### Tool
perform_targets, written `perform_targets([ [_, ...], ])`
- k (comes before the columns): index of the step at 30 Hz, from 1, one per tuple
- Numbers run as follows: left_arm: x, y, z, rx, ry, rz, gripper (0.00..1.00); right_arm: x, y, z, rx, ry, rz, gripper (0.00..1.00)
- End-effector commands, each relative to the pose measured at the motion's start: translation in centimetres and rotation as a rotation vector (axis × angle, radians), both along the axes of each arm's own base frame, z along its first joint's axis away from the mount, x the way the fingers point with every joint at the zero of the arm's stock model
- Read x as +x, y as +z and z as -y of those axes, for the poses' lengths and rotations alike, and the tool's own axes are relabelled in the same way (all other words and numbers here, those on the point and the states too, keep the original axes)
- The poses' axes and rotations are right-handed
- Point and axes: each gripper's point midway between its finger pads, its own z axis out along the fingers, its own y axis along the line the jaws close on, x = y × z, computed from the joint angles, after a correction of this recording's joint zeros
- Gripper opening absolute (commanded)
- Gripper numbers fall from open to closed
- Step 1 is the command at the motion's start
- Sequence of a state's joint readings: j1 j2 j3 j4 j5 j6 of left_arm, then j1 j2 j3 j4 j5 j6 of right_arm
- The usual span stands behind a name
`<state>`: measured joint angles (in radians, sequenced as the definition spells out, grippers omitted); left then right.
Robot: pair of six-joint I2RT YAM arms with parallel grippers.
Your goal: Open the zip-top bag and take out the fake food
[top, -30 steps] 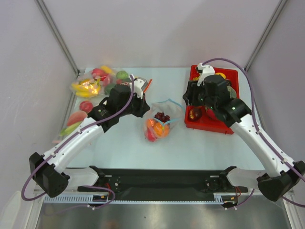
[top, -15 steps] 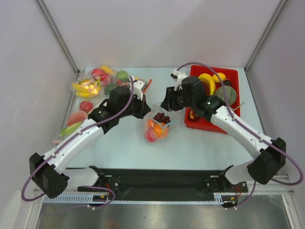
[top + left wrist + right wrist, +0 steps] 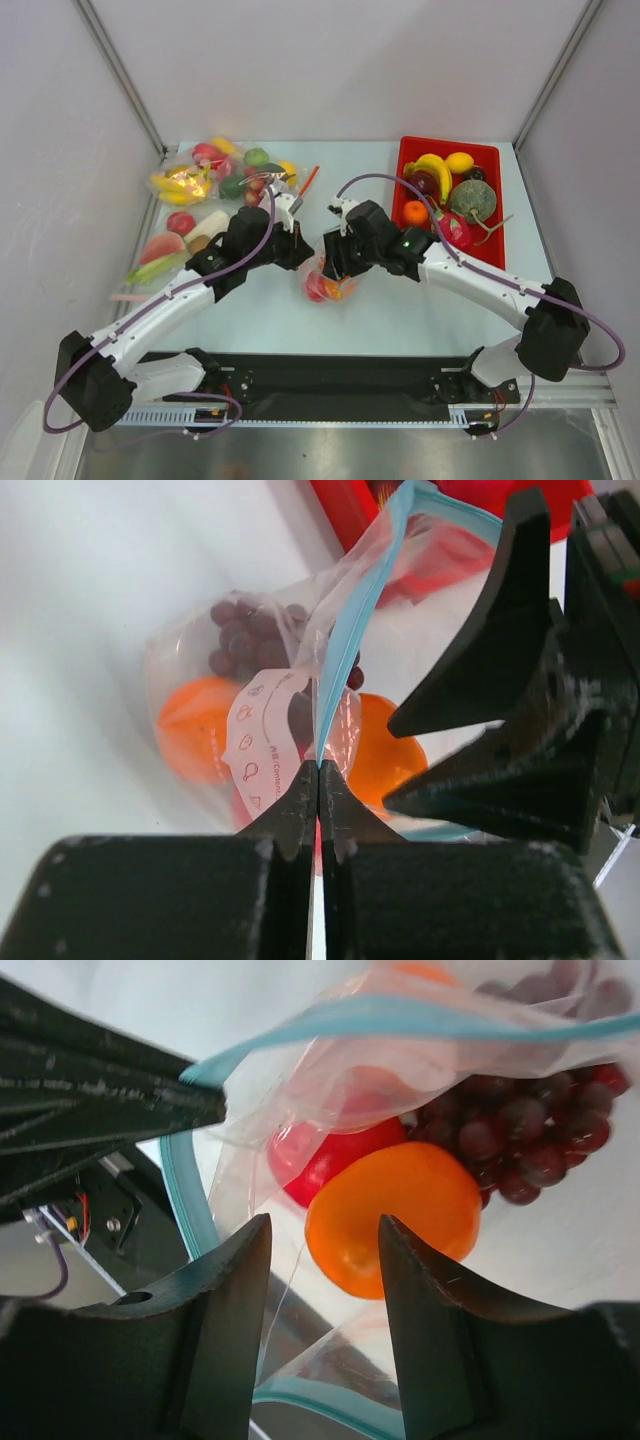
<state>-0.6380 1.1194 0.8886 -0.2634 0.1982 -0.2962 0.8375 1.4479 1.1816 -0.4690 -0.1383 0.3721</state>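
Observation:
The zip-top bag (image 3: 325,285) lies mid-table, clear, with a blue-green zip strip (image 3: 345,650). Inside it are orange fruits (image 3: 195,730), a red fruit (image 3: 330,1155) and dark purple grapes (image 3: 245,630). My left gripper (image 3: 298,252) is shut on one side of the bag's mouth (image 3: 318,770) and holds it up. My right gripper (image 3: 328,265) is open at the mouth of the bag (image 3: 322,1250). An orange fruit (image 3: 395,1215) lies just beyond its fingertips, with the grapes (image 3: 530,1130) behind. The right gripper's fingers (image 3: 520,700) show beside the bag in the left wrist view.
A red tray (image 3: 480,146) at the back right holds a banana, an orange and other fruit. Several other bags and loose fruit (image 3: 200,175) lie piled at the back left. The left gripper's body (image 3: 100,1090) is close on the left in the right wrist view.
My right arm has swung left from the red tray to the bag's mouth. My left gripper has drawn slightly nearer, still holding the bag's edge.

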Motion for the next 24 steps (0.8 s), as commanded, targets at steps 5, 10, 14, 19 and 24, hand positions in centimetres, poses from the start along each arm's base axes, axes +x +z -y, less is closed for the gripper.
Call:
perform_targets([
  [5, -1.0, 0.9, 0.3, -0.082, -0.009, 0.014, 0.00, -1.9, -2.1, 0.3, -0.097, -0.071, -0.040, 0.59],
  [10, -1.5, 1.1, 0.6, -0.097, -0.024, 0.020, 0.00, -3.1, -3.3, 0.8, -0.153, -0.094, -0.064, 0.69],
  [14, -1.9, 1.1, 0.9, -0.108, -0.037, 0.018, 0.00, -3.3, -4.6, 0.7, -0.181, -0.104, -0.047, 0.82],
  [19, -2.3, 1.1, 1.4, -0.113, -0.058, 0.017, 0.00, -2.9, -5.9, 0.4, -0.178, -0.115, -0.003, 0.86],
  [24, -2.5, 1.0, 1.7, -0.113, -0.071, 0.011, 0.00, -1.8, -6.6, 0.9, -0.196, -0.148, 0.072, 0.88],
])
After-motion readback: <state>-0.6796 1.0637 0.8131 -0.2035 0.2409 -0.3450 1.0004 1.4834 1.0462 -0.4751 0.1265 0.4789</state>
